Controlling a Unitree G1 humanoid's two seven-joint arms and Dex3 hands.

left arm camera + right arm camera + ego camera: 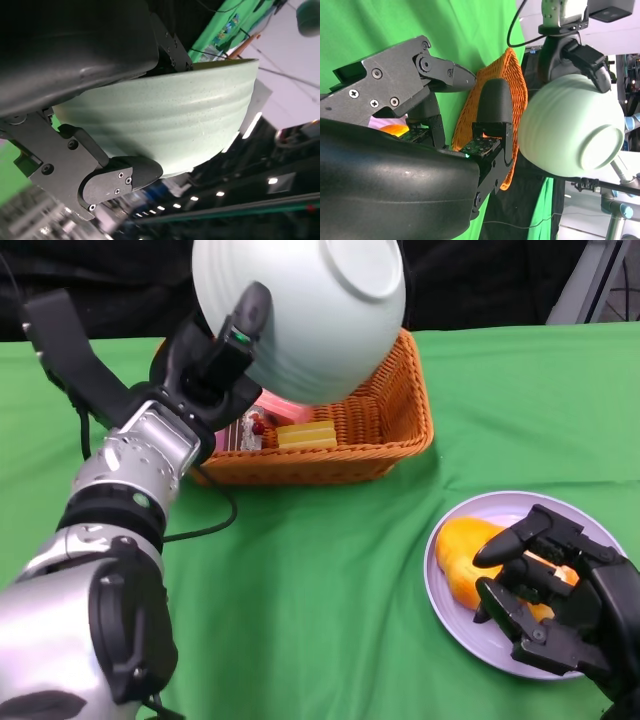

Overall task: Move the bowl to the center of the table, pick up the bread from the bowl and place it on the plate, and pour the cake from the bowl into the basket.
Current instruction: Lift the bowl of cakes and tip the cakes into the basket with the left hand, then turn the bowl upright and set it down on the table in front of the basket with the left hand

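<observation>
My left hand (215,365) grips the pale green bowl (300,310) by its rim and holds it tipped almost upside down above the orange wicker basket (390,430). Its base faces the camera. The right wrist view shows the same bowl (572,125) over the basket (492,105); the left wrist view is filled by the bowl's ribbed wall (170,120). Inside the basket lie a yellow cake slice (306,434) and a pink piece with red on it (255,423). The orange bread (470,555) lies on the lilac plate (470,635) at the right. My right hand (550,585) hovers over it, fingers nearly closed, holding nothing.
A green cloth (320,590) covers the table. A black cable (205,530) trails from my left wrist across it. Dark background and room equipment lie beyond the table's far edge.
</observation>
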